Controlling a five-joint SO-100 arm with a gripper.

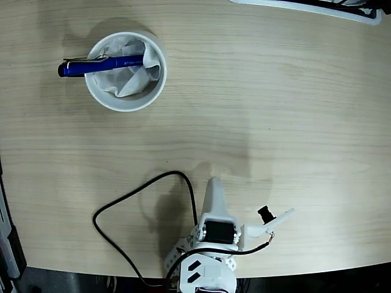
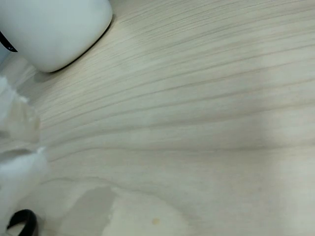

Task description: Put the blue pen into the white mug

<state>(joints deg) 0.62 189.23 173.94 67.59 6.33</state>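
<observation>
In the fixed view, the blue pen (image 1: 101,64) is seen lying across the white mug (image 1: 126,102) near the upper left of the wooden counter (image 1: 275,110). One end of the pen is tucked among the crumpled white paper (image 1: 131,76) lining the mug, while the clip end is propped on the rim and projects past the mug's left edge. The white arm (image 1: 211,244) is folded low at the bottom edge of the counter, well apart from the mug, with a black cable (image 1: 131,198) looped beside it. The hand (image 1: 214,189) is pointed up the picture; it is clenched, with nothing between the fingers. In the wrist view, the mug's white side (image 2: 54,24) is seen at the upper left, with blurred white shapes and a black loop at the left edge and wood grain over the rest.
</observation>
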